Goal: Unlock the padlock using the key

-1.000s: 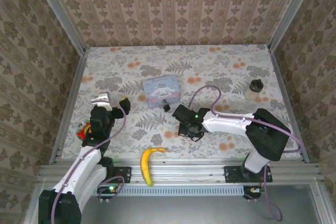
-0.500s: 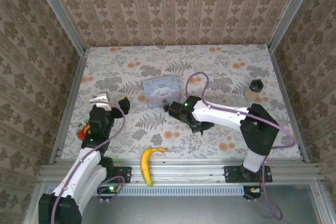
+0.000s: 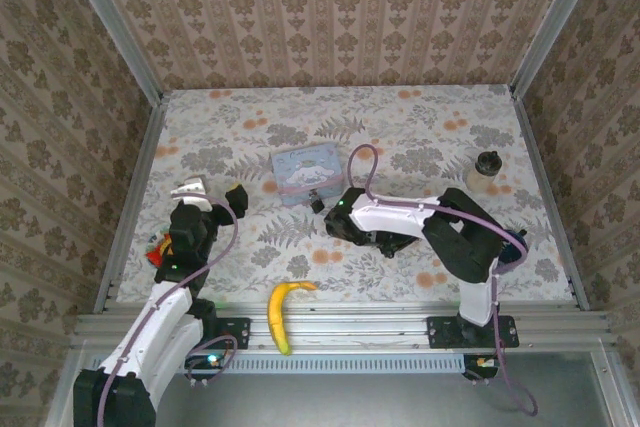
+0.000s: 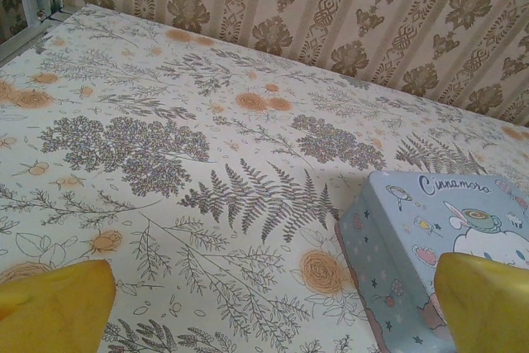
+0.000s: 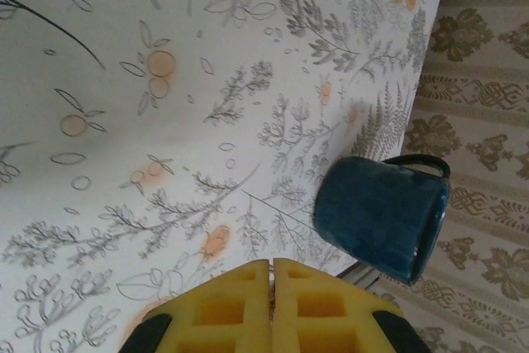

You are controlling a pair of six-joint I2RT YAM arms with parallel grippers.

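Table: floral-patterned, lying under both pincers.
Left pincer: spread wide, with nothing between its yellow pads (they sit at opposite lower corners of the wrist view).
Right pincer: pressed together, the two yellow pads meeting along a thin seam. Whether anything is nipped in that seam cannot be told.
Tin: pale blue with a cartoon lid, ahead of the left pincer and off to its right. One corner is close by the right-hand pad.
Banana: at the near edge, behind both pincers, between the two arm bases.
Mug: dark blue, upright, ahead of the right pincer and to the right in its wrist view, close to the wall.
Jar: upright, well apart from both pincers, toward the right wall.
Padlock: a small dark lump just beside the right arm's wrist end, between it and the tin, well right of the left pincer.
Key: too small to make out (lost against the pattern).
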